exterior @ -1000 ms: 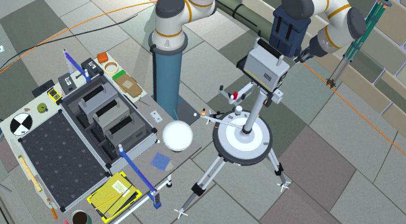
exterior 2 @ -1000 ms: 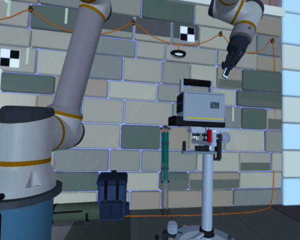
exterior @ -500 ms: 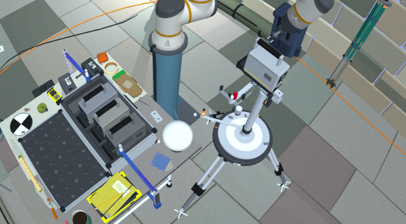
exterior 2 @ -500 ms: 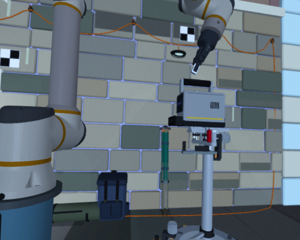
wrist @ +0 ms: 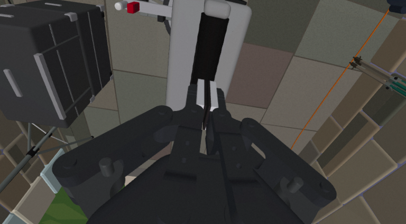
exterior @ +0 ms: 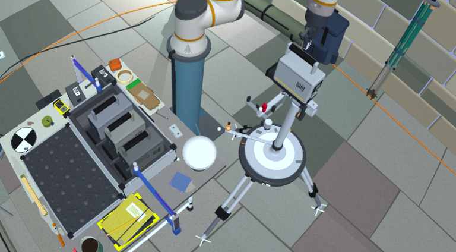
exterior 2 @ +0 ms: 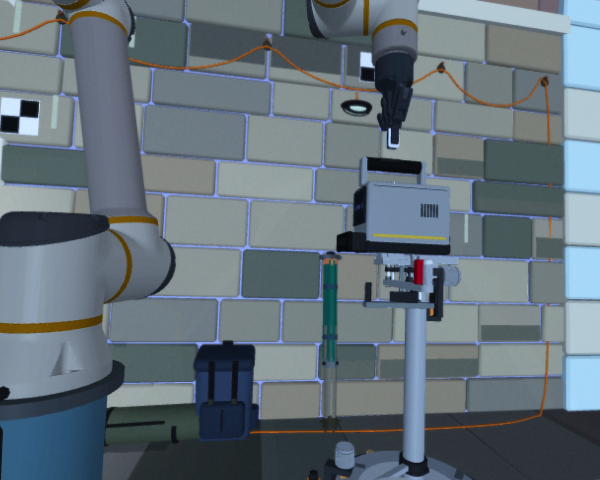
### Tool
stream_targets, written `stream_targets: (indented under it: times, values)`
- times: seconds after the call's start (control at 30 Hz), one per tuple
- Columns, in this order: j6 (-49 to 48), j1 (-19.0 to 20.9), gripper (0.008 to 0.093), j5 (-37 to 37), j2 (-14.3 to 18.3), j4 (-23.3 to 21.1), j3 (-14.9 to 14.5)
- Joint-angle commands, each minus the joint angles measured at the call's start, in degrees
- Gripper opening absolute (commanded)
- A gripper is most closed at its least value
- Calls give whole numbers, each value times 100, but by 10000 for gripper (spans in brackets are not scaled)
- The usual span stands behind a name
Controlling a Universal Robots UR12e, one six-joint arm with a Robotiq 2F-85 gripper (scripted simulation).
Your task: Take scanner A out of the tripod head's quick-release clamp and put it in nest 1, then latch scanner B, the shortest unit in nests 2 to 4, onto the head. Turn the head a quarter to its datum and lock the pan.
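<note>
My gripper (exterior: 306, 45) (exterior 2: 393, 138) (wrist: 206, 99) hangs closed and empty just above the black carry handle (exterior 2: 393, 165) (wrist: 209, 51) of scanner A (exterior: 297, 77) (exterior 2: 401, 217). Scanner A, a grey box with a yellow stripe, sits on the tripod head (exterior: 296, 104) (exterior 2: 411, 281). A red lever tip (exterior: 264, 107) (exterior 2: 419, 271) (wrist: 133, 7) sticks out at the head. Three grey scanners sit in a row in the open case (exterior: 124, 131) on the table to the left; one nest is empty.
The brick wall and a dark blue backpack (exterior: 328, 39) stand close behind my gripper. The tripod (exterior: 272, 155) stands on splayed legs on the floor. A white sphere (exterior: 199, 152) sits on the table edge beside the case. The arm's blue pedestal (exterior: 188, 94) stands between table and tripod.
</note>
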Motion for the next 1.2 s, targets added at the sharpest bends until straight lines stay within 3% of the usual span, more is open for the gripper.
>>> stream_targets:
  times: [0.0, 0.17, 1.17]
  values:
    - [4, 3, 630, -6, 36, 12, -17]
    - [2, 2, 630, -4, 60, -215, 185]
    - [-1, 0, 630, 0, 94, -550, 455]
